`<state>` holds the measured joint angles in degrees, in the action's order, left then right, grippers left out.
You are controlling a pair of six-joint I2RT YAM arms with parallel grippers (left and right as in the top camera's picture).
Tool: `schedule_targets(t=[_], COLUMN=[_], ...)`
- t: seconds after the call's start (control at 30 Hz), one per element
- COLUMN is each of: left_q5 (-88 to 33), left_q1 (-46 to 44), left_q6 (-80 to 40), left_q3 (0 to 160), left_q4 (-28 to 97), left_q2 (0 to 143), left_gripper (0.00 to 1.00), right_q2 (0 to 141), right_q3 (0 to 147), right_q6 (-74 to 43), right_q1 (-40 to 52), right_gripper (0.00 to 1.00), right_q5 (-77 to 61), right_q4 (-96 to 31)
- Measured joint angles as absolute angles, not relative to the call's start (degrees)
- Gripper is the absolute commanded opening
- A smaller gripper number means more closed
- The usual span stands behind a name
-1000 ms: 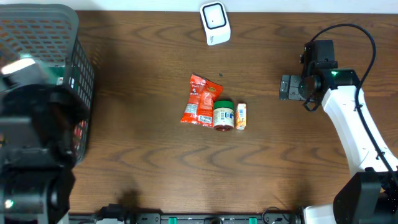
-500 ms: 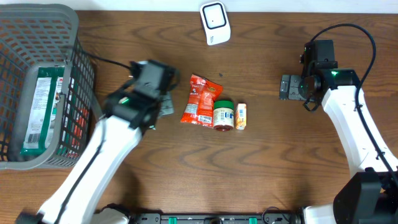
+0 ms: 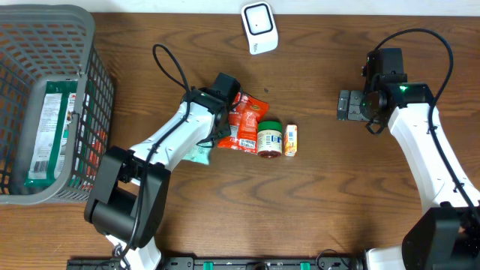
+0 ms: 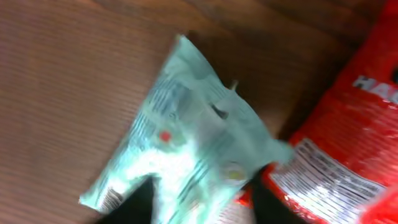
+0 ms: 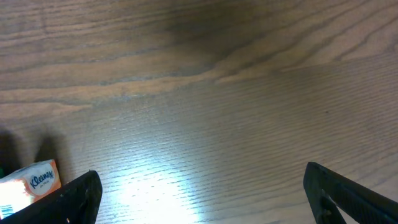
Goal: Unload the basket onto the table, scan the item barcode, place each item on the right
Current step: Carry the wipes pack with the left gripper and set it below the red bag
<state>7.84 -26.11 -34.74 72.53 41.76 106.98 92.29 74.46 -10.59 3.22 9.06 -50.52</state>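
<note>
**Packet (image 3: 199,154) lies on the table (image 3: 337,210) by the red bag (image 3: 241,120)**

Your pale green packet lies flat, one corner touching the red bag. Your left gripper (image 4: 202,199) straddles its near end with fingers apart, but the blur hides whether they grip. Your right gripper (image 3: 345,105) gapes wide, holding nothing.

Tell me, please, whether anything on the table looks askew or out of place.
The pale green packet stands out: it lies crumpled and slanted on the wood, one corner at the red packet, whereas the jar and small box sit in a tidy row.
</note>
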Motion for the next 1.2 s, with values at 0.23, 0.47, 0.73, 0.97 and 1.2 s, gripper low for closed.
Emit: schedule_targets(t=[0.23,0.47,0.73,0.97,1.2], left_q5=[4.4,4.0,3.7,3.5,3.2], left_q1=[-26.1,-26.1,-26.0,-26.0,-26.0], left_q6=[-28.4,-24.5,-23.9,-23.9,-23.7], left_q3=[73.4,75.9,73.8,73.6,73.6], left_q4=[42.5,44.9,43.1,40.8,37.0], left_q2=[103.5,95.9,102.4,107.0,112.2], left_gripper=[0.45,0.14,0.14,0.15,0.15], right_q2=[92.3,92.3,92.3,92.3,92.3], right_q3=[74.5,74.5,74.5,74.5,74.5], right_q6=[-10.6,-10.6,-10.6,-10.6,-10.6], right_q1=[3.2,3.2,3.2,3.2,3.2], right_gripper=[0.99,0.99,0.99,0.99,0.99], right_q5=[9.1,9.1,9.1,9.1,9.1], right_q4=[-50.5,-50.5,-50.5,-50.5,-50.5])
